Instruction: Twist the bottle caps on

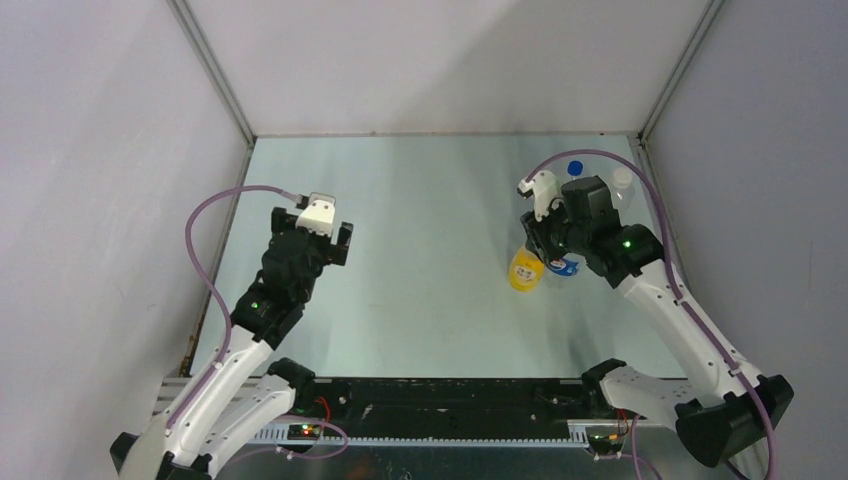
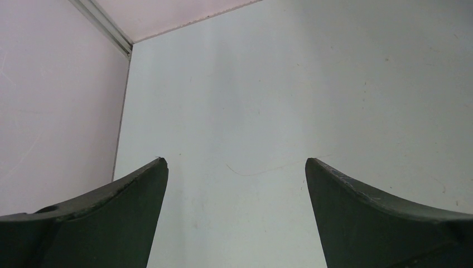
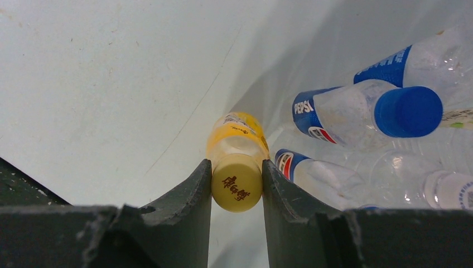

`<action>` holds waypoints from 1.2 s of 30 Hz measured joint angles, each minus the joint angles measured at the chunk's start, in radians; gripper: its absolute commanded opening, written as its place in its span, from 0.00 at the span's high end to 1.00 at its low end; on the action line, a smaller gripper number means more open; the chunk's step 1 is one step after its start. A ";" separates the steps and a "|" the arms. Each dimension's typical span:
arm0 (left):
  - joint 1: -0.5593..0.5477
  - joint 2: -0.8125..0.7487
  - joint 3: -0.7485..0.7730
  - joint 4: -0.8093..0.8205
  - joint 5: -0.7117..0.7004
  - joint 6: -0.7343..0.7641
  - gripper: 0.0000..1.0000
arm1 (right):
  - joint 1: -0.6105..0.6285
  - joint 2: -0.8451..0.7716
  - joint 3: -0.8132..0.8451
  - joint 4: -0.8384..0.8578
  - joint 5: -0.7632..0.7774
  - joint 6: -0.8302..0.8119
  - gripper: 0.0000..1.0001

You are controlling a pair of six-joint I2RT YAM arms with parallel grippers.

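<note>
My right gripper (image 3: 237,163) is shut on the yellow cap (image 3: 236,183), which sits on the neck of the yellow-orange bottle (image 3: 234,134). In the top view that bottle (image 1: 522,272) stands right of the table's centre under my right gripper (image 1: 537,260). One Pepsi-labelled bottle (image 3: 340,111) carries a blue cap (image 3: 408,111), which also shows in the top view (image 1: 575,168). A second Pepsi-labelled bottle (image 3: 318,174) stands beside the yellow one, its top hidden behind my right finger. My left gripper (image 2: 236,162) is open and empty over bare table at the left (image 1: 338,242).
A clear unlabelled bottle with a white cap (image 3: 454,190) stands with the others near the right wall (image 1: 622,180). The table is boxed in by walls at the left, back and right. The left wall's corner rail (image 2: 106,25) lies ahead of my left gripper.
</note>
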 measured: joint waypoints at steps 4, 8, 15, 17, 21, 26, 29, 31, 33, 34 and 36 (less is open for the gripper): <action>0.000 0.000 0.000 0.000 0.003 -0.011 0.00 | -0.005 0.021 0.000 0.002 -0.023 0.010 0.92; 0.000 0.000 0.000 0.000 0.008 -0.013 0.00 | -0.006 0.036 0.000 0.001 -0.039 0.010 0.82; 0.000 0.000 0.000 0.000 0.014 -0.019 0.00 | -0.007 0.037 0.000 0.000 -0.056 0.010 0.63; 0.000 0.001 0.000 0.000 0.019 -0.019 0.00 | -0.007 0.037 0.000 -0.003 -0.057 0.010 0.60; 0.000 0.004 0.000 0.000 0.027 -0.020 0.00 | -0.008 0.038 0.000 -0.005 -0.058 0.010 0.55; 0.001 0.005 0.000 0.000 0.029 -0.020 0.00 | -0.008 0.038 0.000 -0.006 -0.064 0.011 0.53; 0.001 0.005 0.000 0.000 0.029 -0.020 0.00 | -0.009 0.038 0.000 -0.006 -0.064 0.011 0.50; 0.001 0.005 0.000 0.000 0.030 -0.020 0.00 | -0.009 0.038 0.000 -0.006 -0.064 0.011 0.48; 0.001 0.005 0.000 0.000 0.030 -0.020 0.00 | -0.009 0.038 0.000 -0.006 -0.064 0.012 0.46; 0.001 0.005 0.000 0.000 0.030 -0.020 0.00 | -0.009 0.038 0.000 -0.006 -0.065 0.013 0.45; 0.001 0.005 0.000 0.000 0.031 -0.020 0.00 | -0.009 0.038 0.000 -0.006 -0.064 0.013 0.42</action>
